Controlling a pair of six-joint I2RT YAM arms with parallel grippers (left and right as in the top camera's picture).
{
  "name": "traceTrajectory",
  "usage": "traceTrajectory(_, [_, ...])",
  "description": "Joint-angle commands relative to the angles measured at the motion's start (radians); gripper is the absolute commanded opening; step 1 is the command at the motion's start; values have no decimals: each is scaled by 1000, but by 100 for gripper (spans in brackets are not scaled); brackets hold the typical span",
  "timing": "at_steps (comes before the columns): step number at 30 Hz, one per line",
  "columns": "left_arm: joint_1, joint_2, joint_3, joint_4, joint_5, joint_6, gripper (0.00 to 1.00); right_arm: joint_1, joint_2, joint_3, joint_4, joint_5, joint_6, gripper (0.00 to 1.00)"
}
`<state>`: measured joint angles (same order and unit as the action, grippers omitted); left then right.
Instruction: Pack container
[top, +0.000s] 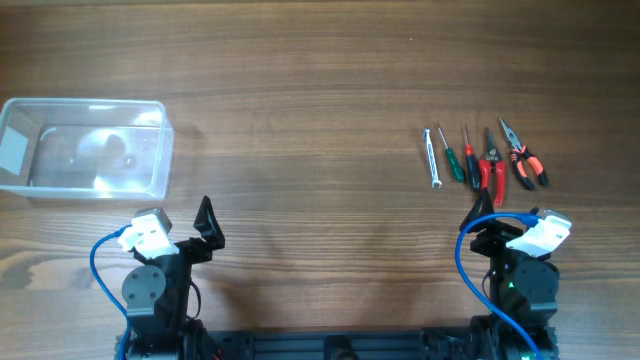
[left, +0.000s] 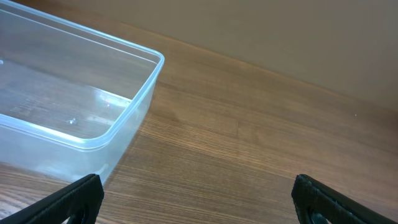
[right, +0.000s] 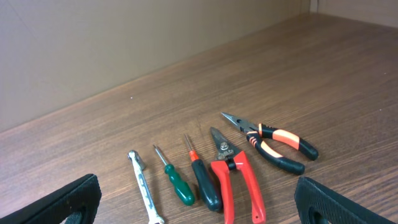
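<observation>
So, your container (top: 163, 150) far left, hand tools (top: 472, 165) rowed far right, left gripper (left: 198, 200) and right gripper (right: 199, 202) both spread wide

A wooden table (top: 320, 70) fills the whole overhead view, its dark brown boards running left to right with fine grain and a few paler streaks. In the wrist views a plain, matte beige wall (right: 93, 50) rises straight from the table's far edge, and at the far right it meets another wall (right: 360, 6) in a corner. The light is soft and even, with a faint sheen on the wood
</observation>
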<state>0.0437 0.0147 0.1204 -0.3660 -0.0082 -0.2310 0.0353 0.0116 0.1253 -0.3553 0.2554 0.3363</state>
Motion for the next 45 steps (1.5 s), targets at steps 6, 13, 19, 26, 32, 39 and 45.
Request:
traceTrajectory(6, [-7, -4, -10, 3, 19, -13, 100, -5, -9, -1, 4, 13, 5, 100])
traceTrajectory(13, [-7, -4, -10, 4, 19, -13, 100, -5, -9, -1, 4, 13, 5, 100])
traceTrajectory(19, [-7, -4, -10, 4, 19, -13, 100, -5, -9, -1, 4, 13, 5, 100])
traceTrajectory(26, [-7, -4, -10, 4, 19, -13, 100, -5, -9, -1, 4, 13, 5, 100])
traceTrajectory(32, [-7, -4, -10, 4, 45, -13, 100, -5, -9, -1, 15, 14, 17, 100])
traceTrajectory(39, [-7, -4, -8, 0, 183, -93, 100, -5, -6, 11, 50, -260, 147, 100])
traceTrajectory(45, [-7, 175, 186, 18, 89, -119, 99, -5, 289, 280, 25, -291, 31, 100])
